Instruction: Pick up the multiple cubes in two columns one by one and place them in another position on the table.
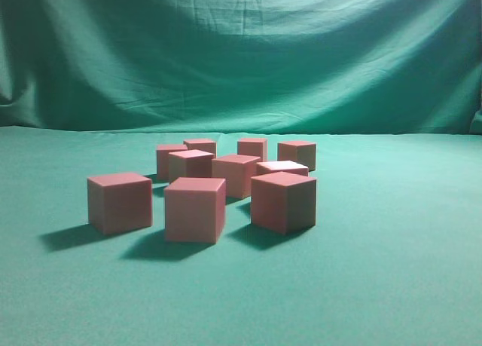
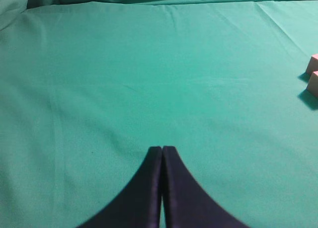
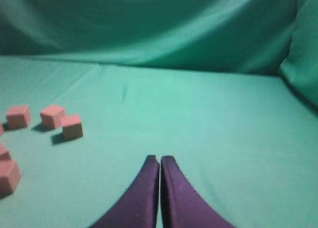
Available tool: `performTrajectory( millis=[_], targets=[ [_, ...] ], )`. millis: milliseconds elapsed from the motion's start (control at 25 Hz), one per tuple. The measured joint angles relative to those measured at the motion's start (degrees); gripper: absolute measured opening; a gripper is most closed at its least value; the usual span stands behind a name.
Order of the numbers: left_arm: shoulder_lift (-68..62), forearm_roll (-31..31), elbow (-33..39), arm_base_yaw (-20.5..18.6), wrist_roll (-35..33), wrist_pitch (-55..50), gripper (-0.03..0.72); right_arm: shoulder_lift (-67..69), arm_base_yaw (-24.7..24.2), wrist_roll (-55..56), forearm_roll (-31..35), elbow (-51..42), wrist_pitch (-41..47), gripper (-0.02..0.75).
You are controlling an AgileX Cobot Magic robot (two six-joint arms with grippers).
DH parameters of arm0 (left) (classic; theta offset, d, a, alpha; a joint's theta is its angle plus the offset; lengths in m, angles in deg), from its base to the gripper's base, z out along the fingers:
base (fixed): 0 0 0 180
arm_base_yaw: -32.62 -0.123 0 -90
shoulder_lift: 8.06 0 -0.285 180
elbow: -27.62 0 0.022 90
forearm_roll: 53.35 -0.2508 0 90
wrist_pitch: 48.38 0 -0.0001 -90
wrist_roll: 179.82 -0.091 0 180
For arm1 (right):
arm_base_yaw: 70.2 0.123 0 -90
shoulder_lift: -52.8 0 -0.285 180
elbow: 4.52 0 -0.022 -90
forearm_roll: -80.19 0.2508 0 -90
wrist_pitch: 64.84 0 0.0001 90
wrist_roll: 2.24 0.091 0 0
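cubes all bunched up mid worktop, both sets of fingers, left and right, pressed together holding nothing, well apart from the cubes

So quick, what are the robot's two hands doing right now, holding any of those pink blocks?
Left gripper: fingers closed together, holding nothing, over bare green table.
Right gripper: fingers closed together, holding nothing; the cubes sit off to its left.
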Motion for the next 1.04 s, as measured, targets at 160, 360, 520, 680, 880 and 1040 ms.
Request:
performTrajectory(
  millis=[160, 360, 520, 680, 880, 1040],
  targets=[
    [0.0, 0.0, 0.0, 0.0, 0.0, 0.0, 0.000, 0.0, 0.0, 3.7, -0.8, 0.0, 6.5, 0.000],
    [0.0, 0.0, 0.0, 0.0, 0.0, 0.0, 0.000, 0.0, 0.0, 6.7, -3.6, 0.0, 9.7, 0.000],
    [0.0, 0.0, 0.0, 0.0, 0.0, 0.0, 0.000, 0.0, 0.0, 8.7, -4.8, 0.0, 9.9, 0.000],
    [0.0, 0.0, 0.0, 0.0, 0.0, 0.0, 0.000, 0.0, 0.0, 9.0, -4.9, 0.0, 10.0, 0.000],
    [0.0, 0.0, 0.0, 0.0, 0.0, 0.0, 0.000, 0.0, 0.0, 9.0, -4.9, 0.0, 10.1, 0.000],
    [0.0, 0.0, 0.0, 0.0, 0.0, 0.0, 0.000, 0.0, 0.0, 9.2, -4.9, 0.0, 10.1, 0.000]
  ],
)
